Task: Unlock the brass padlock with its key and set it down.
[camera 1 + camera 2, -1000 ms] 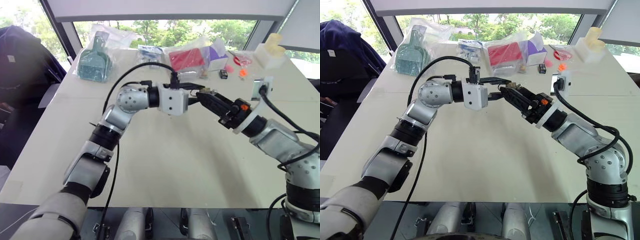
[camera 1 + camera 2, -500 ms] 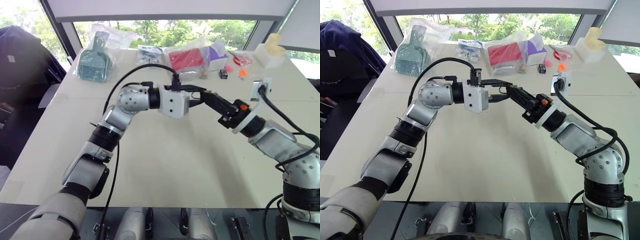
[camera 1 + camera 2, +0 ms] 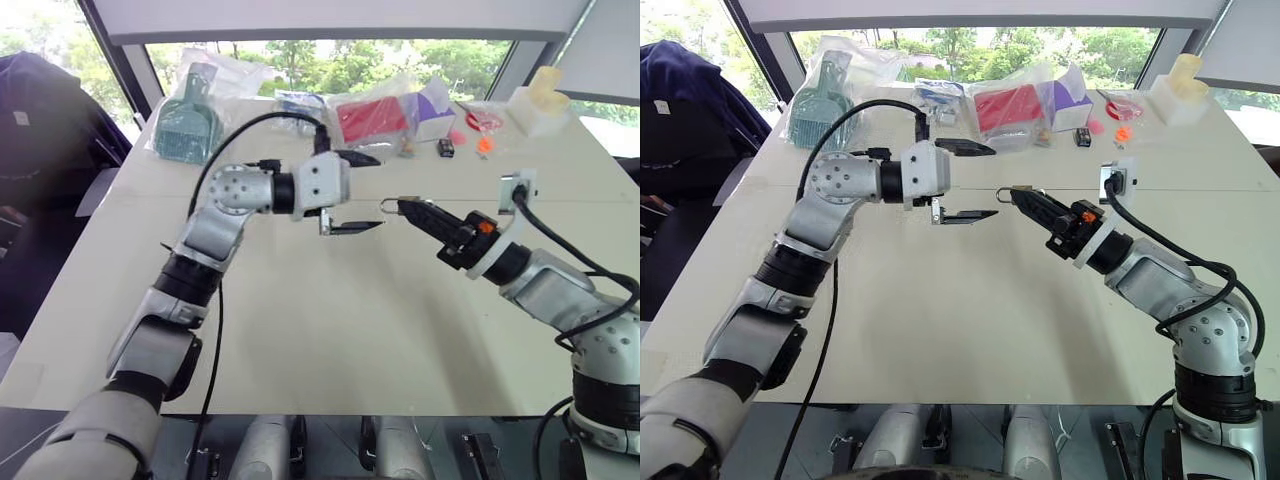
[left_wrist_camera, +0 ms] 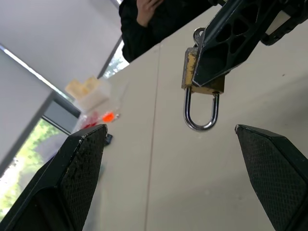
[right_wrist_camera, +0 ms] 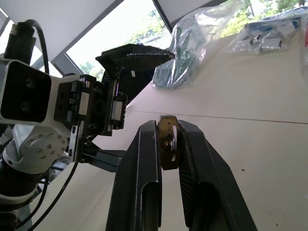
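- Brass padlock [image 4: 202, 72] sits pinched between the right gripper's [image 5: 167, 139] two black fingers [image 5: 142, 166], up off the table [image 3: 330, 320].
- Its silvery shackle [image 4: 200, 114] sticks out past the fingertips, toward the left gripper [image 3: 356, 192].
- In the left wrist view both legs of the shackle seem to enter the body; whether it is locked I cannot tell.
- No key can be made out for certain; a small metal piece at the padlock's far end is too small to name.
- Right fingers stand narrow, closed on the padlock's flat sides.
- Left gripper stands wide, one finger above and one below, holding nothing.
- It hangs just beside the shackle, apart from it.
- Beyond both grippers, at the table's far edge, lie a green brush in a bag [image 3: 187, 125], a red packet [image 3: 372, 117], a small black block [image 3: 447, 148] and a white box [image 3: 539, 108].
- A person's dark sleeve [image 4: 159, 19] shows beyond the table in the left wrist view.
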Tool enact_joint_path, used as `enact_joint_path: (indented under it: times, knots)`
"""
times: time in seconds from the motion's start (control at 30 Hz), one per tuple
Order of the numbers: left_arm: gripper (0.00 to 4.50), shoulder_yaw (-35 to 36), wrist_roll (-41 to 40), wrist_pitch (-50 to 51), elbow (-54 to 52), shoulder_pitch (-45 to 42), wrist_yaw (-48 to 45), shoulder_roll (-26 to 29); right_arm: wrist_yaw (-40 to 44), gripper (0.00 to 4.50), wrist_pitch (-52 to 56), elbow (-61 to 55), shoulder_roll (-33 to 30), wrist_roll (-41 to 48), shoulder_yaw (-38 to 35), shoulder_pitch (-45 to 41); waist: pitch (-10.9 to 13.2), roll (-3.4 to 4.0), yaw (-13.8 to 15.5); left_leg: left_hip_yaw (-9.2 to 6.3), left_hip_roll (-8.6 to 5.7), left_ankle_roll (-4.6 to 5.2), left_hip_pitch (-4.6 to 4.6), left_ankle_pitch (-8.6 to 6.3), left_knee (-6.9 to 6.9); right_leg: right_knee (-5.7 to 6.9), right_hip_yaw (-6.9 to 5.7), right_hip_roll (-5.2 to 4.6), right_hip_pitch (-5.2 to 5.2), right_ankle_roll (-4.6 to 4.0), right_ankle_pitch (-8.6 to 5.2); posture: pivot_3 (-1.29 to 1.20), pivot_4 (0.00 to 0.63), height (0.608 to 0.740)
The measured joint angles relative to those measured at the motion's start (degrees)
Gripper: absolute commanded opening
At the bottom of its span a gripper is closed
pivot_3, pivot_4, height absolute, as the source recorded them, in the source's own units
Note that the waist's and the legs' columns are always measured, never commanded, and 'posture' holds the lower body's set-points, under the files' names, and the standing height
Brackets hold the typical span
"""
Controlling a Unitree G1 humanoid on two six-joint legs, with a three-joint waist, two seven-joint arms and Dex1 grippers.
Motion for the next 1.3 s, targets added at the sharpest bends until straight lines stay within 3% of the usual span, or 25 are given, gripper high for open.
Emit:
enact_joint_path:
  times: [0.3, 0.93, 1.3]
  knots:
    - [4.47, 1.5, -1.2, 3.8, 0.9, -0.7, 1.1, -3.8, -0.3, 0.0, 0.0, 0.0, 0.2, -0.6, 0.1, -0.1, 0.0, 0.0, 0.0, 0.0, -0.02, 0.0, 0.0, 0.0, 0.0, -0.01, 0.0, 0.01, 0.01, 0.0, 0.0, 0.0, 0.15, 0.735]
    - [4.47, 1.6, 4.8, -5.2, 11.9, -5.5, 6.3, -7.0, -2.6, 0.0, 0.7, -5.5, 1.9, 4.0, 2.5, 1.9, 0.0, -0.01, 0.0, -0.01, -0.02, 0.0, 0.0, 0.0, 0.0, -0.02, 0.0, -0.02, 0.0, 0.0, 0.0, 0.0, 0.15, 0.735]
    - [4.47, 1.8, 5.9, -2.4, 12.9, -4.1, 6.5, -4.1, -4.5, 0.0, 0.9, -3.0, 2.0, 3.9, 3.0, 2.3, 0.0, -0.01, 0.0, -0.01, -0.01, 0.0, 0.0, 0.0, 0.0, 0.0, 0.0, -0.01, -0.01, 0.0, 0.0, 0.0, 0.15, 0.735]
